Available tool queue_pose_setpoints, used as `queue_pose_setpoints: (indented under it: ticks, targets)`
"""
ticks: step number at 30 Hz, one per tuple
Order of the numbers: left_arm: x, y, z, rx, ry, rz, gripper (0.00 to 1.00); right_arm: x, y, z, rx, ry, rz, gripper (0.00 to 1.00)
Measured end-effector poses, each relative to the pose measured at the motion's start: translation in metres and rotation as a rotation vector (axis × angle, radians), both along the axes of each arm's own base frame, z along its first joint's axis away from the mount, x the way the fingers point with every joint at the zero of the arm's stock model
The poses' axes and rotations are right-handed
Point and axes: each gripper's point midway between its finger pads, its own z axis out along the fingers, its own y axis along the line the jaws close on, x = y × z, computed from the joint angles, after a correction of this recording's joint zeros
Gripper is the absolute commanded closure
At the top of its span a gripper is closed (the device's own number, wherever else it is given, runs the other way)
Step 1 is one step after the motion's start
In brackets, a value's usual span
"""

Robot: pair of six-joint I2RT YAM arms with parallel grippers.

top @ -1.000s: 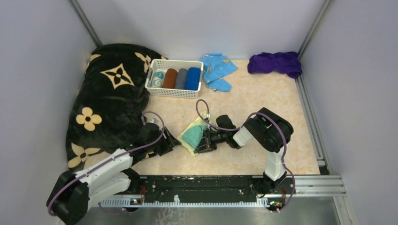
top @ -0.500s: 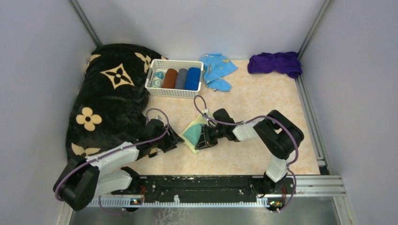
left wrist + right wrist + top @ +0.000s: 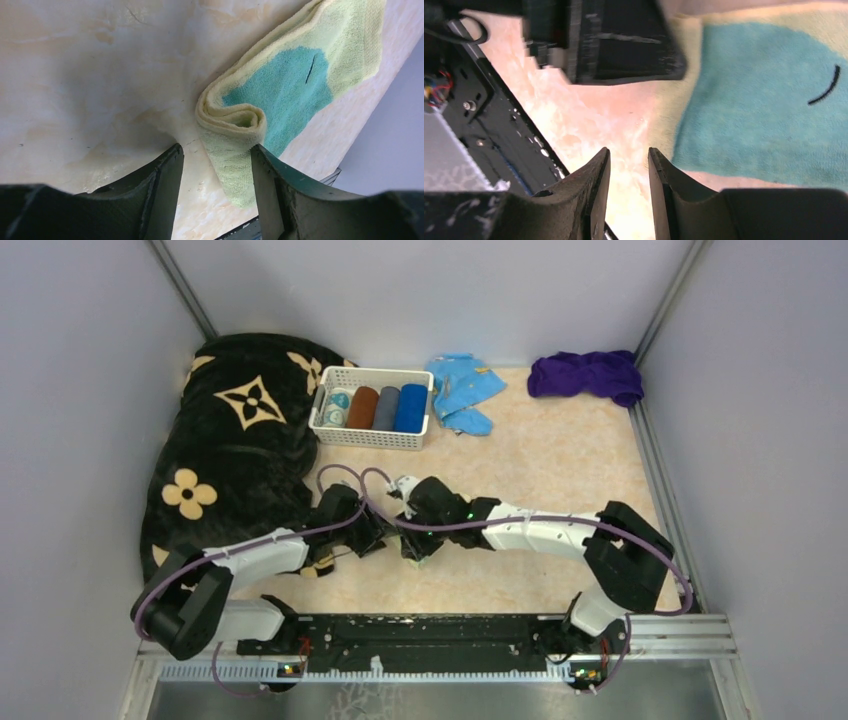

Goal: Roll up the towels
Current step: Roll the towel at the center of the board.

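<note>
The pale yellow towel (image 3: 345, 45) with its teal patch (image 3: 285, 95) lies on the table, its near end curled into a loose fold (image 3: 232, 120). My left gripper (image 3: 215, 157) is open, and a corner of that towel lies between its fingers. My right gripper (image 3: 628, 157) is open by a narrow gap over bare table, with the yellow towel (image 3: 769, 110) just to its right. In the top view both grippers meet over the towel and hide most of it. The purple towel (image 3: 585, 375) sits bunched at the back right. A rolled blue towel (image 3: 411, 408) stands in the basket.
The white basket (image 3: 370, 436) at the back holds several rolls. A light blue cloth (image 3: 462, 390) lies beside it. The black flowered blanket (image 3: 235, 450) covers the left side. The left gripper's dark finger (image 3: 619, 45) is close beside my right gripper. The black base rail (image 3: 430, 630) runs along the near edge.
My right gripper has opened, let go of the yellow towel and risen. My left arm has moved right up to the towel, its jaws narrowing slightly.
</note>
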Motion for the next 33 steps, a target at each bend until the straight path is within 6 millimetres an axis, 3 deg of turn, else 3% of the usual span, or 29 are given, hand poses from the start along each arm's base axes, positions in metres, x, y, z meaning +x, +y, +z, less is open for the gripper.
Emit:
queue_pose_setpoints:
  ticks: [6,12,18,33]
  targets:
    - [0.003,-0.004,-0.003,-0.013,0.036,0.025,0.47,-0.019,0.012,0.0,-0.124,-0.202,0.105,0.65]
    - [0.004,-0.006,-0.005,-0.024,0.061,0.039,0.49,-0.012,0.017,-0.021,-0.258,-0.322,0.127,0.64]
    - [0.003,-0.006,-0.006,-0.024,0.07,0.047,0.51,-0.001,0.001,-0.049,-0.409,-0.386,0.118,0.62]
    - [0.001,-0.004,-0.011,-0.018,0.084,0.053,0.56,-0.001,-0.002,-0.041,-0.485,-0.482,0.149,0.6]
